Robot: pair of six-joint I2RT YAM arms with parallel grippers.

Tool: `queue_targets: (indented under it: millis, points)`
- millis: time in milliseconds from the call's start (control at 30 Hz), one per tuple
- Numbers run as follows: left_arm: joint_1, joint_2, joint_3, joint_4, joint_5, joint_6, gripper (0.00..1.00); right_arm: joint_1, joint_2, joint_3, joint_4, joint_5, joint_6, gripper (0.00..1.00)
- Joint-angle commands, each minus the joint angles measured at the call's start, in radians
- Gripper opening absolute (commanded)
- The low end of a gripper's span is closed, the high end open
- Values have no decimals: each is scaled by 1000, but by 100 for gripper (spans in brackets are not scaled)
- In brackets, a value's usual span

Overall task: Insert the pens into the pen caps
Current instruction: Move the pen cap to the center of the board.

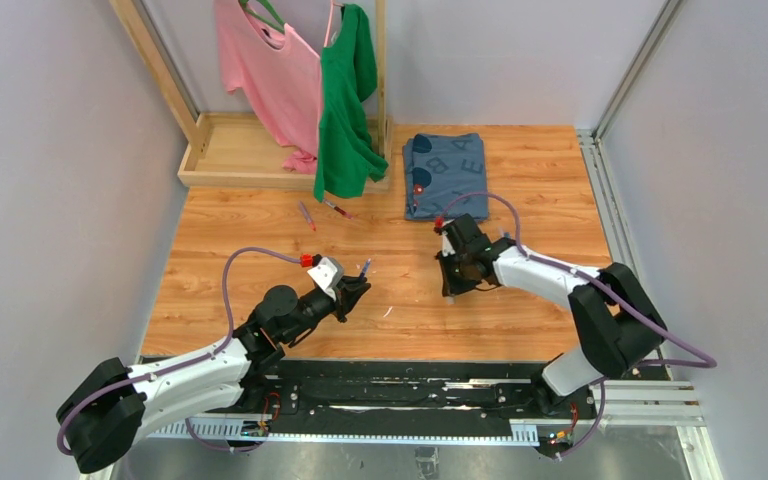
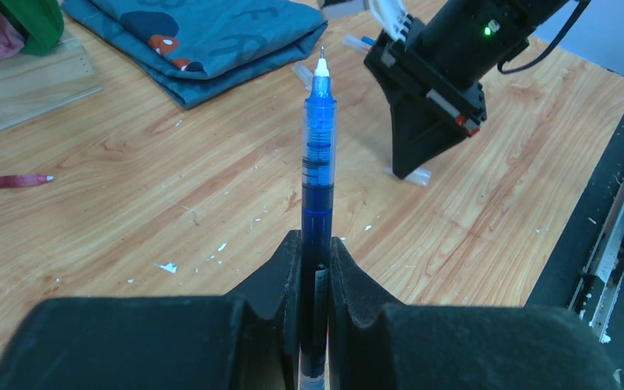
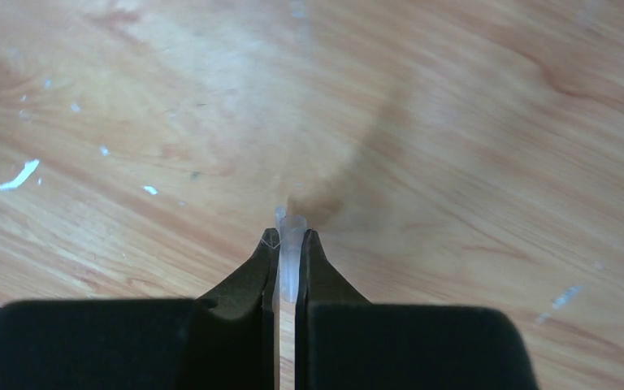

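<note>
My left gripper (image 2: 317, 253) is shut on a blue pen (image 2: 318, 162), which sticks out past the fingers with its bare white tip pointing up and to the back. In the top view this gripper (image 1: 353, 290) is held above the table's middle. My right gripper (image 3: 291, 241) points down at the wood and is shut on a clear pen cap (image 3: 291, 256). It is also in the top view (image 1: 450, 288). In the left wrist view the cap (image 2: 417, 175) shows at that gripper's tip. Two more pens, a purple one (image 1: 307, 215) and a dark red one (image 1: 338, 208), lie farther back.
A folded blue cloth (image 1: 447, 175) lies at the back, with small clear caps (image 2: 305, 75) beside it. A wooden rack (image 1: 260, 160) with a pink and a green shirt stands at the back left. A white scrap (image 1: 387, 312) lies between the grippers.
</note>
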Motion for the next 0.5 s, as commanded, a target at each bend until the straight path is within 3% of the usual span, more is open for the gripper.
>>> queue_targets:
  millis: [0,133,333,467]
  points:
    - [6,-5,-7,25,4,15,0,107,65,53,-11,-56,-126,1]
    - [7,-5,-9,25,0,16,0,190,122,107,-32,-4,-155,8]
    - [6,-5,-9,26,-1,16,0,256,137,136,-77,46,-169,37]
    - [6,-7,-9,27,0,14,0,267,114,116,-110,84,-160,48]
